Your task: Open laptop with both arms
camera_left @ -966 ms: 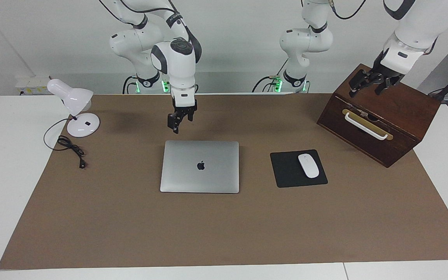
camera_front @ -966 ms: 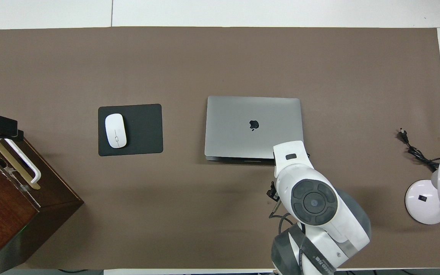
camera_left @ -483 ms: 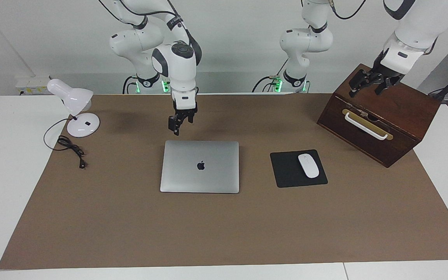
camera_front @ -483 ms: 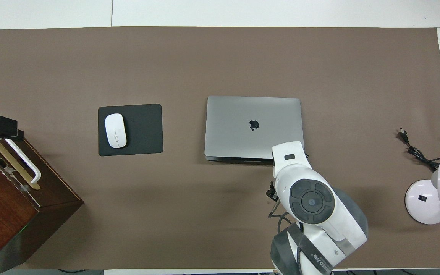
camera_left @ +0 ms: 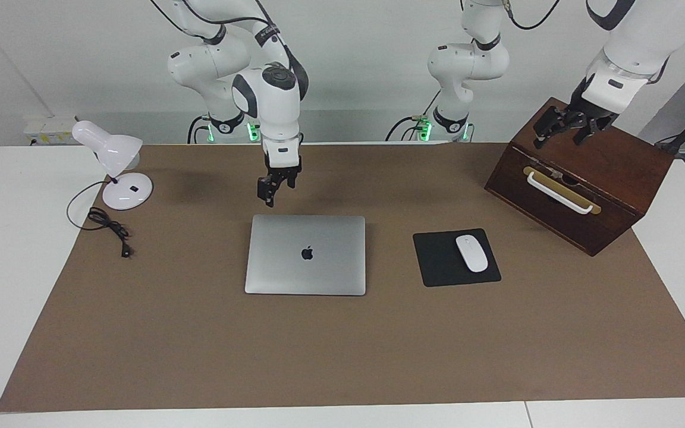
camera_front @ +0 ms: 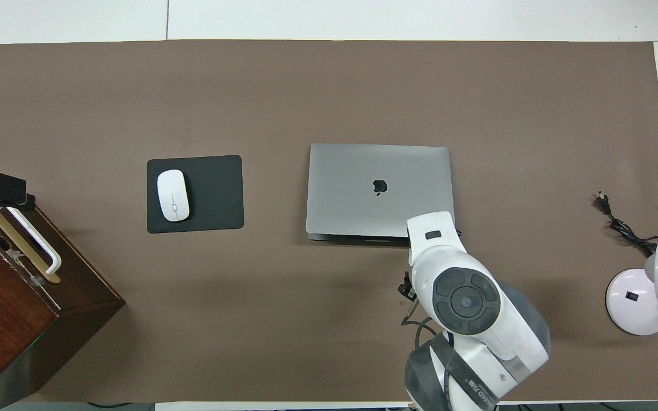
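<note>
One closed laptop (camera_left: 305, 254); right claw (camera_left: 272, 189) spread above its edge, left claw (camera_left: 567, 126) spread over one box (camera_left: 580, 178).

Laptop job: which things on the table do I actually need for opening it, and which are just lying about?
Needed:
laptop, lid shut
right pincer, over the mat by the laptop's edge nearest the robots
left pincer, waiting over the wooden box

Lying about:
wooden box
mouse on its black mouse pad
desk lamp with its cord
</note>
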`<state>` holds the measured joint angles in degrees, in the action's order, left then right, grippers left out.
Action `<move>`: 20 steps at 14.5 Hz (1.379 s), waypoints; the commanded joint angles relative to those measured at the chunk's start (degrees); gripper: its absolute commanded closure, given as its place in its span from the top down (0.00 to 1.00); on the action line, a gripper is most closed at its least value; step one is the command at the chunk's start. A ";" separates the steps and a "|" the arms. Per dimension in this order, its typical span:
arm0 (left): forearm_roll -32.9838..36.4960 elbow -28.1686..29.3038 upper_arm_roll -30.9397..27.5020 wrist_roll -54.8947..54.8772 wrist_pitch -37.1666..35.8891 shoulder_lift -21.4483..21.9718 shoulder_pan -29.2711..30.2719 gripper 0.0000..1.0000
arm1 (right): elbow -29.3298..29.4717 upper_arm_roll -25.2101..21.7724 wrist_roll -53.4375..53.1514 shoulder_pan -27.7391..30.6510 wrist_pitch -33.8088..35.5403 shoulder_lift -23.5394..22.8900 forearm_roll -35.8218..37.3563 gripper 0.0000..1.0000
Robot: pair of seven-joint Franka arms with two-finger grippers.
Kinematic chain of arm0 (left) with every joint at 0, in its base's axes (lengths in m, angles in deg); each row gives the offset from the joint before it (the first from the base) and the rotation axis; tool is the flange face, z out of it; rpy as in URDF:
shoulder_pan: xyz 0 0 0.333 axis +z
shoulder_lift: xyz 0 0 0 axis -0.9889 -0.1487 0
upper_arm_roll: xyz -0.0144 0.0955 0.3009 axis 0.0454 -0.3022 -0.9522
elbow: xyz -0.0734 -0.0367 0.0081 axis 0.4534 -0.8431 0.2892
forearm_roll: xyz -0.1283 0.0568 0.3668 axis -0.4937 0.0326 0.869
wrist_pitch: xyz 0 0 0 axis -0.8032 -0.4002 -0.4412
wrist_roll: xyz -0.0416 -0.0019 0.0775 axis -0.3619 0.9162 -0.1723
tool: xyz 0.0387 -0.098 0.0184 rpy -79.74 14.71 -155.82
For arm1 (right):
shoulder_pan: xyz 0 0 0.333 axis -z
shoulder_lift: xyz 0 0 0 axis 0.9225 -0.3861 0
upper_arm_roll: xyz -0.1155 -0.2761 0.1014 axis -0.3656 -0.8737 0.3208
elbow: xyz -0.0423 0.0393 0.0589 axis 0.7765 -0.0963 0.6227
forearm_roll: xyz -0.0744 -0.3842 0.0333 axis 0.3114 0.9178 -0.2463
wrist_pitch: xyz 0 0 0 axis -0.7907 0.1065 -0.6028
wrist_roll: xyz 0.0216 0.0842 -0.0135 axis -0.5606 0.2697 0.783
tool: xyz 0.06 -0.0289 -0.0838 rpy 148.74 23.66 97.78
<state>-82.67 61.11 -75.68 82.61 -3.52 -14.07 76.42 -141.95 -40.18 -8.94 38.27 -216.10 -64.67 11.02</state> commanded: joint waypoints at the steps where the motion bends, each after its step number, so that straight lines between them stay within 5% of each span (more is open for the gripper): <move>1: -0.38 0.91 -0.22 -0.59 0.38 0.67 -0.25 1.00 | -0.93 -0.22 -1.39 -0.16 -0.79 0.59 1.35 1.00; 15: -0.29 2.75 0.13 -0.77 0.56 1.81 0.89 1.00 | -0.93 -0.22 -1.21 -0.16 -0.79 0.50 1.35 1.00; 16: -0.21 2.84 0.31 -0.59 0.73 1.81 0.81 0.90 | -0.93 -0.22 -1.21 -0.16 -0.79 0.50 1.35 1.00; 18: -0.29 2.84 0.40 -0.94 1.34 1.81 0.80 0.09 | -0.93 -0.22 -1.13 -0.16 -0.79 0.50 1.35 1.00; 20: -0.29 2.84 0.40 -0.42 2.75 1.72 0.80 0.00 | -0.93 -0.22 -1.13 -0.16 -0.79 0.50 1.35 1.00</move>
<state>-82.67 61.98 -75.20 82.41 -2.86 -13.85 77.37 -142.08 -40.18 -8.94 38.27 -216.10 -64.67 11.02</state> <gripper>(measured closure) 0.260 0.000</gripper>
